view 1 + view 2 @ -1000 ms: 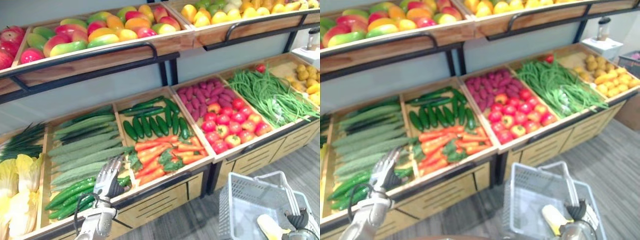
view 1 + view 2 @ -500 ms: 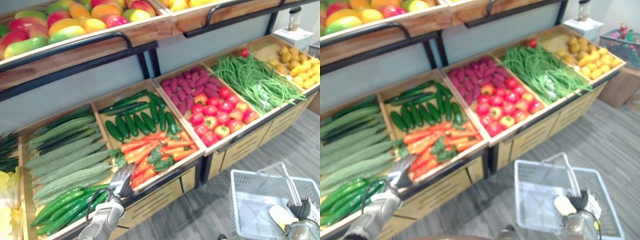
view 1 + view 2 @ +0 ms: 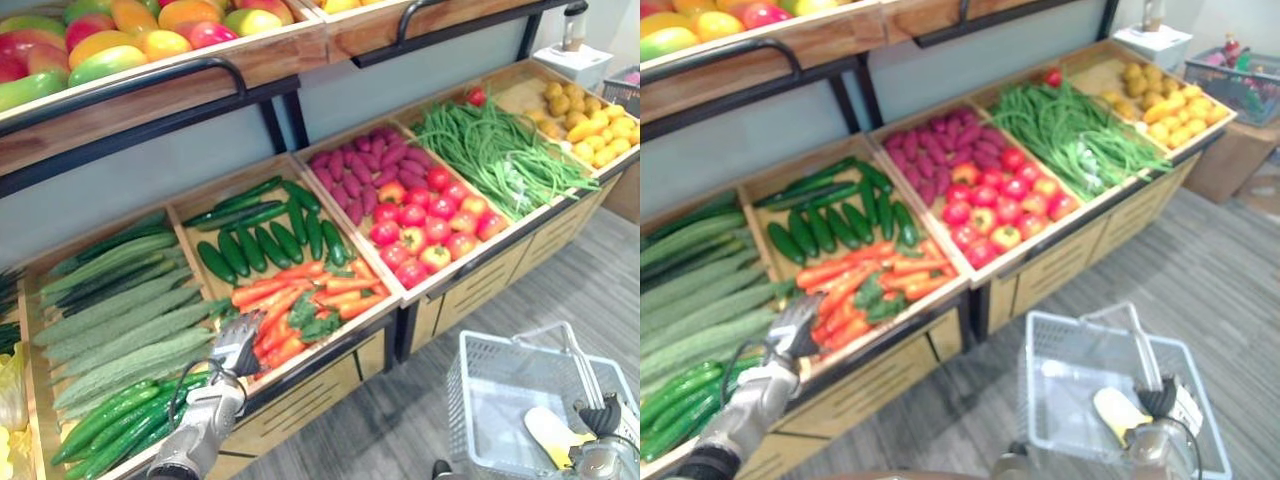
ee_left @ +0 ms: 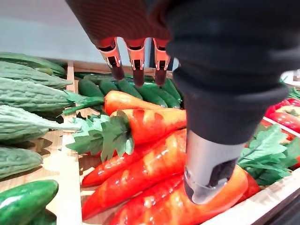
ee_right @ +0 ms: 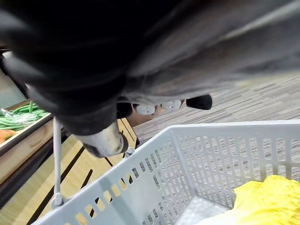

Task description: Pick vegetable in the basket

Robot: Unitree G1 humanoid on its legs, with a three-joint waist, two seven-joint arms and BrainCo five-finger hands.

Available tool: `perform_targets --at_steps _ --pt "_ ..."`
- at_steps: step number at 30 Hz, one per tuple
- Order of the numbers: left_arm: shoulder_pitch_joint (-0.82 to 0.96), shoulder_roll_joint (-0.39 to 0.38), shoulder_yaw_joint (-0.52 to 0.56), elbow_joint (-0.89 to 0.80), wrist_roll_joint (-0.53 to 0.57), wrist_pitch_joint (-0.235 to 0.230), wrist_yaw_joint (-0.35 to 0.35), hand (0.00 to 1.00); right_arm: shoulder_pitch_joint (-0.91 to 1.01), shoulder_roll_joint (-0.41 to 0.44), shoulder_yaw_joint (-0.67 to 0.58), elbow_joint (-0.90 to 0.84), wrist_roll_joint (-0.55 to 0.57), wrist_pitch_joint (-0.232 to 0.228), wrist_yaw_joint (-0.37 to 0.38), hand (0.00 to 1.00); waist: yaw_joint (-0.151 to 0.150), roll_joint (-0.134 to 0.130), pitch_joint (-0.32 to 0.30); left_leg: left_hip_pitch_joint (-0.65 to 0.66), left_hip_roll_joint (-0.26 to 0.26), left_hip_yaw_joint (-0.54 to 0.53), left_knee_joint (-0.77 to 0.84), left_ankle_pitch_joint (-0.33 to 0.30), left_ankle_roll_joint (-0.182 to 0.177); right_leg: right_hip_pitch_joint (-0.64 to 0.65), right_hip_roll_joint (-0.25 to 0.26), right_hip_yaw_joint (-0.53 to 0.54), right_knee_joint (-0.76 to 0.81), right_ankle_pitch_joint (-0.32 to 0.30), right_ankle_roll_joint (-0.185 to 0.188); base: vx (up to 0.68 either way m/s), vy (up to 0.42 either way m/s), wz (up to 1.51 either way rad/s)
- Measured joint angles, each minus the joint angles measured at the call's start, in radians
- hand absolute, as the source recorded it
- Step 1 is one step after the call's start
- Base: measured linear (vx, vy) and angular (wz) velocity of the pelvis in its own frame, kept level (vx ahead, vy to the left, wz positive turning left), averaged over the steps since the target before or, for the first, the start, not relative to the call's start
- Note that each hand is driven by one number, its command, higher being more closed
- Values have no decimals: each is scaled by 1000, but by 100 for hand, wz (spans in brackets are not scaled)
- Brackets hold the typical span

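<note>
- Carrots (image 4: 140,164) are right under my left hand (image 3: 237,348), in the near half of the middle crate (image 3: 345,335). Cucumbers (image 3: 260,245) sit on the far side of them and bitter gourds (image 3: 120,320) are to the left. My fingers (image 4: 136,58) are straight and a little apart, thumb off to one side, hovering and touching nothing. Where would you grab?

- What do they look like up close?

- Glossy, hard-looking skin, so my guess is stiff, light and kinda slippery. Long taper too, so a pinch near the tip would probably just squirt it out.

- Then wrap round the thick end, just below the leaves (image 4: 103,136). Skip the leaves themselves, they look floppy and might tear off.

- Yeah. They're piled across each other, so I'd go for a top one near the front, otherwise I'm dragging its neighbours along.

- And the other hand?

- Right hand (image 3: 600,440) is curled round the handle (image 3: 585,375) of the basket (image 3: 465,385), down at near right, well apart from the crate. One yellow thing (image 3: 553,435) lies in it, can't tell what.
</note>
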Motion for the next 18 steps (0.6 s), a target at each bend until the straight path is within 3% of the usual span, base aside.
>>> perform_targets --at_steps 9,18 --pt "-88 0 0 20 10 29 0 0 -8 0 0 0 -17 1 0 100 -1 0 7 -11 0 0 0 0 0 -13 0 2 0 2 -1 -4 0 -1" --pt "-259 0 -23 118 10 61 11 0 -71 -1 -2 -9 -17 5 0 100 -7 5 64 -54 -6 36 0 2 2 -78 5 49 -20 35 -1 -6 5 -15"
